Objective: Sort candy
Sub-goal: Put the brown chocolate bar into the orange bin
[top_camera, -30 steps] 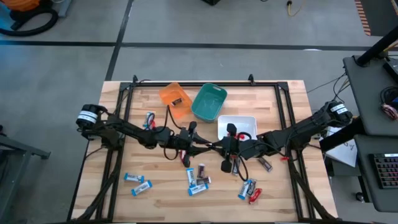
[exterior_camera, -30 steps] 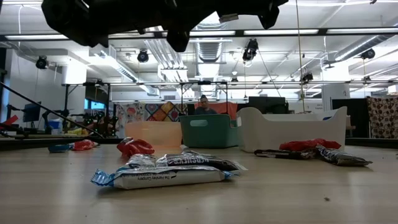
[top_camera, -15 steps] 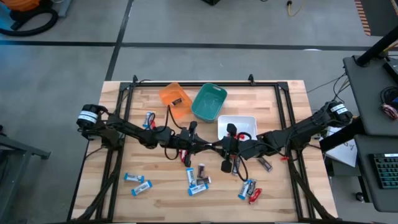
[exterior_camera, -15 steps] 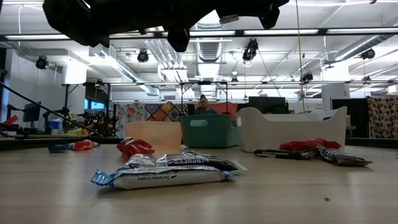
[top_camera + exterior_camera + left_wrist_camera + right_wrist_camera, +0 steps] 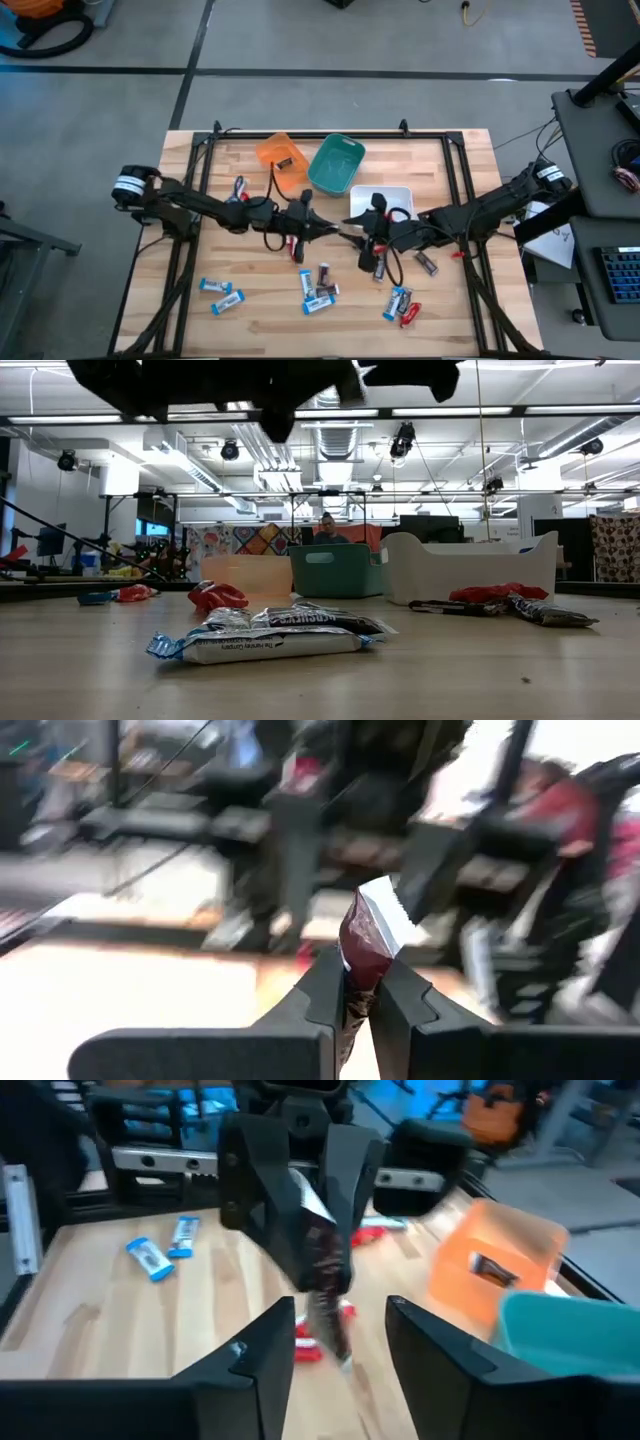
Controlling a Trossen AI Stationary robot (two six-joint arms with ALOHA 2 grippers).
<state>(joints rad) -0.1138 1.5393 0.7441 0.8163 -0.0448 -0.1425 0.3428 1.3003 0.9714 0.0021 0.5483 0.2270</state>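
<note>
Held mid-air above the wooden worktop, at its centre: small dark brown wrapped candy bar, pinched in closed left fingers. Facing it, right fingers spread apart, holding nothing. Near the white plastic bin.

Pale wood-plank surface, dark frame rails along its sides. Near the far edge: orange bin, teal bin, white bin set toward the middle. Candy scattered loose: blue-and-white bars by the near left corner, mixed wrappers mid-near, red ones nearer the right.
</note>
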